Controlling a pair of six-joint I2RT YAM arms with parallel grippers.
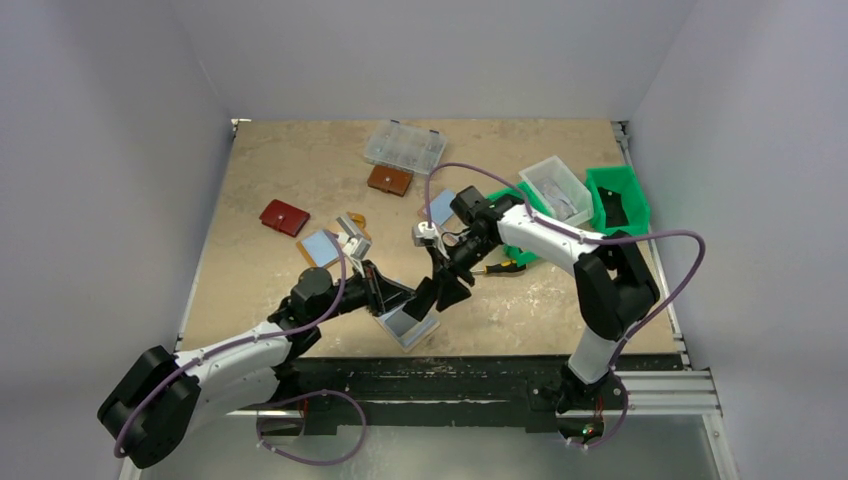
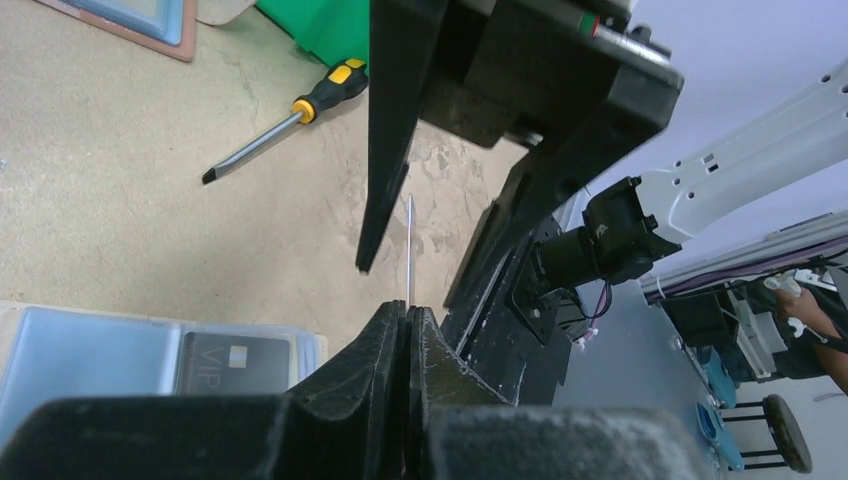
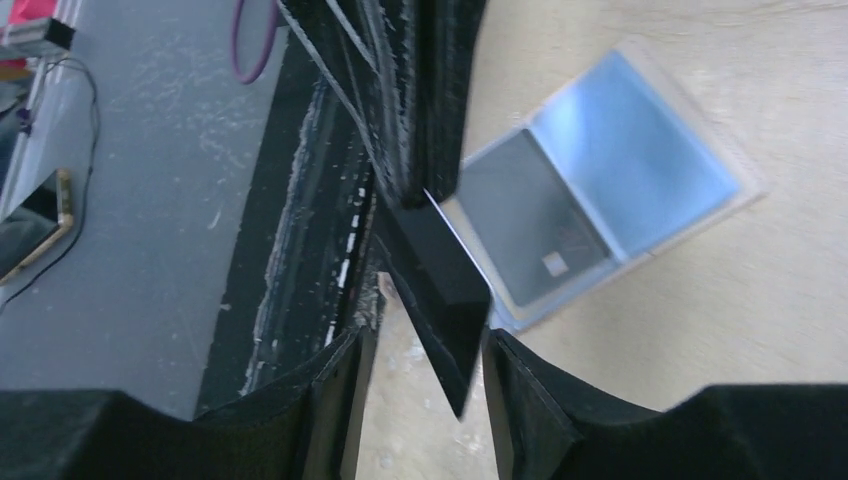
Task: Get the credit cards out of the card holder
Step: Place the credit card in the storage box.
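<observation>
Handover of card (image 3: 440,290) at tabletop's (image 1: 300,160) near edge: left pincer (image 2: 408,318) clenched on it, right pincer (image 3: 425,345) released astride; left letting go before right closes would drop it.

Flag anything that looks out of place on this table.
A yellow-handled screwdriver lies loose on the tabletop near the green bin, a stray tool for a card job. Nothing looks spilled or damaged.

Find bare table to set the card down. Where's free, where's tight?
Free: far-left corner, left of the clear organizer and beyond the red wallet; near-right strip between the screwdriver and the table edge. Crowded: centre, where left gripper and right gripper meet above the card holder; bins far right.
</observation>
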